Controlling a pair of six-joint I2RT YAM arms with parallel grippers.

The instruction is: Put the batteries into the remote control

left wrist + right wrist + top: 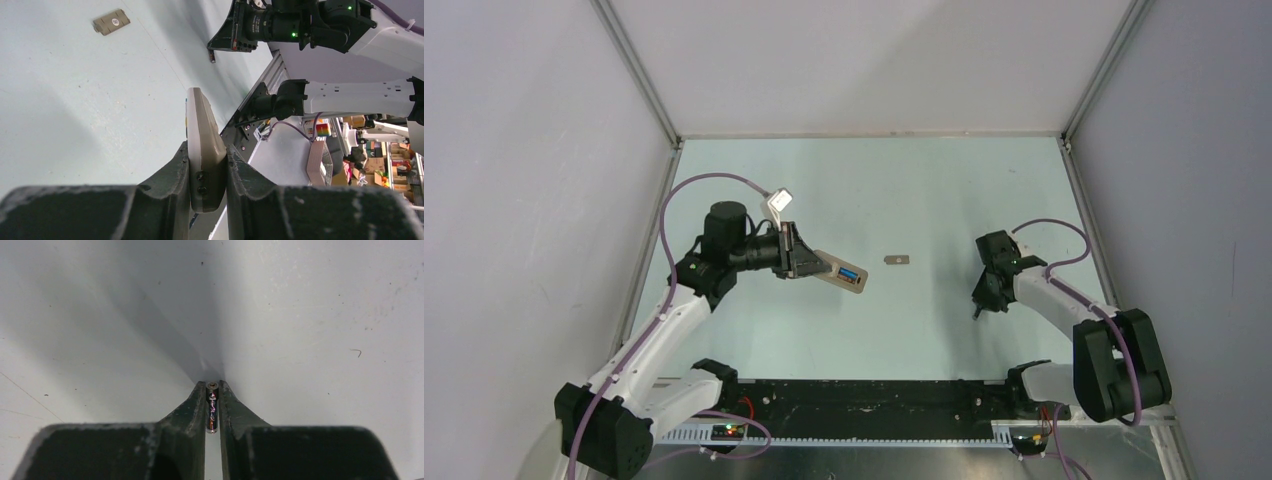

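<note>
The table (944, 190) is a pale blue-green sheet with small scuffs, boxed in by plain grey walls (524, 150) on metal framing. The left gripper (802, 262) clamps the remote control (842, 274) by one end, out over the table, with a blue battery (851, 273) in its slot. The right gripper (212, 390), well apart, pinches the dark battery (212, 410) between nearly closed fingers. A tan cover (896, 259) lies between them; its round stamp is too small to read.
</note>
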